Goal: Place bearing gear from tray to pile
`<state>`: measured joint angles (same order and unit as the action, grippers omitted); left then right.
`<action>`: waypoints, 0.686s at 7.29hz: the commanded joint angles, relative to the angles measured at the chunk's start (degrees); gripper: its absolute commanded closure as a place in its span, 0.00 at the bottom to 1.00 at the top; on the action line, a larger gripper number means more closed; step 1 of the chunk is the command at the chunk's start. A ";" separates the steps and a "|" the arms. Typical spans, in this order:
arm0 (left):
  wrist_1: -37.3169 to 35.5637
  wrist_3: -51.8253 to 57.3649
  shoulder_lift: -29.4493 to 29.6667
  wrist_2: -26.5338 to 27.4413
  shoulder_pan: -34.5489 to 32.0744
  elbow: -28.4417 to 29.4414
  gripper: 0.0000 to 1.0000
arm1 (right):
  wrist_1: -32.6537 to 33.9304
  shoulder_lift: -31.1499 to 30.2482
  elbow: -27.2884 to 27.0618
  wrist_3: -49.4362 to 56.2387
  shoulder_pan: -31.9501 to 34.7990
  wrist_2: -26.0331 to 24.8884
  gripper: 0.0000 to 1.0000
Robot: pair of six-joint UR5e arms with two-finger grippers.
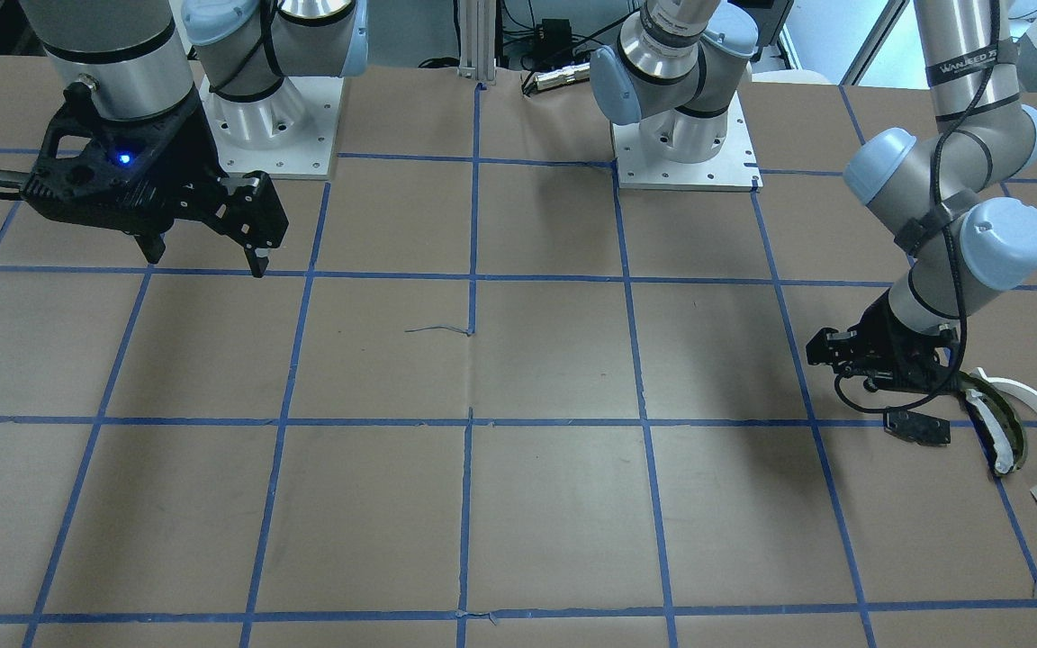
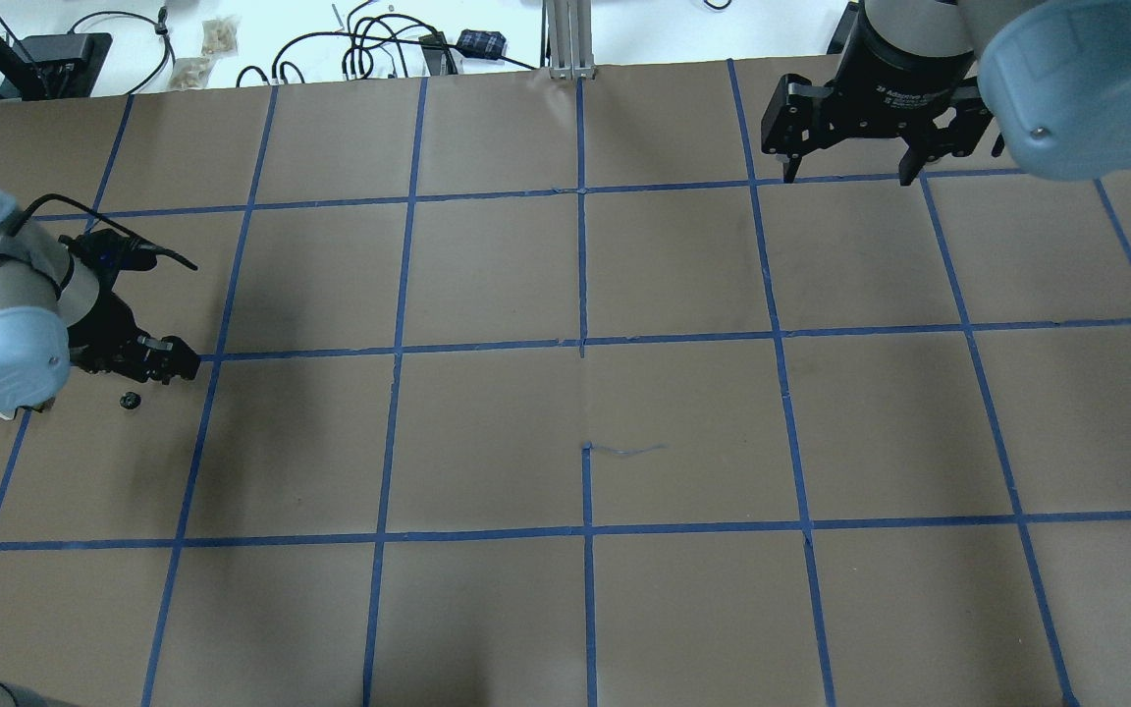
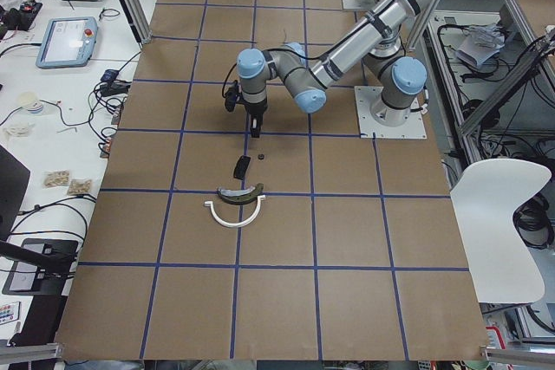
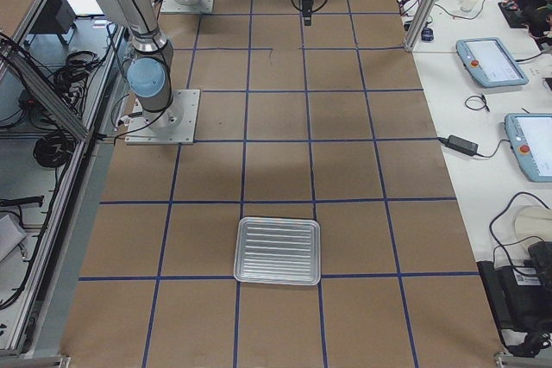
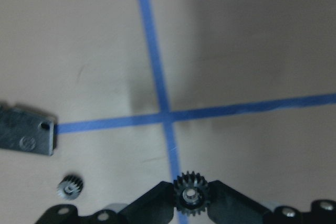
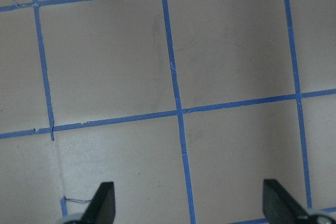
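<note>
You'll find the bearing gear (image 5: 191,196) in the left gripper (image 3: 257,133). The fingers (image 5: 152,207) are closed in on it from both sides, teeth pinched between the tips, bore facing the wrist camera. It is held clear of the paper.

In the wrist view, a second, small gear (image 5: 69,186) lies loose on the table (image 2: 487,442), down and to the left of the held one and clear of the fingers. Just past it is the flat black plate (image 5: 26,137), its corner at the end of a blue tape line. The tape cross (image 5: 167,115) sits straight ahead of the held gear.

From the left-end camera you can read the pile (image 3: 240,188) in order out from the gripper. The small gear and black plate come first and lie side by side. Next is the olive curved piece (image 3: 241,196), and the white half-ring (image 3: 232,219) is outermost. The ring is nested around the olive piece, both arcs bowing away from the gripper.

The right gripper (image 2: 850,174) hangs high over the other half of the table. Its jaws are spread wide with nothing between them, only taped paper below in its wrist view.

The tray (image 4: 278,252) is at the table's right end, well apart from the pile. It is a ribbed metal rectangle, and I see no parts in it.
</note>
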<state>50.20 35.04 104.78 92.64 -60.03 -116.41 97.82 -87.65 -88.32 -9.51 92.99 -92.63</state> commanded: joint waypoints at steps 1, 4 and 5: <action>-5.11 1.44 1.38 -0.18 2.98 -2.86 1.00 | 0.18 -0.06 -0.18 0.11 0.00 0.52 0.00; -5.12 1.44 2.27 -0.18 3.25 -2.69 1.00 | 0.09 -0.06 -0.18 -0.51 0.00 0.61 0.00; -5.03 1.52 2.44 -0.18 3.25 -2.16 1.00 | 0.18 -0.06 -0.10 -0.51 0.00 0.52 0.00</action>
<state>45.15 36.47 106.95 92.45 -56.82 -119.01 97.93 -87.71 -88.50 -9.96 92.99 -92.05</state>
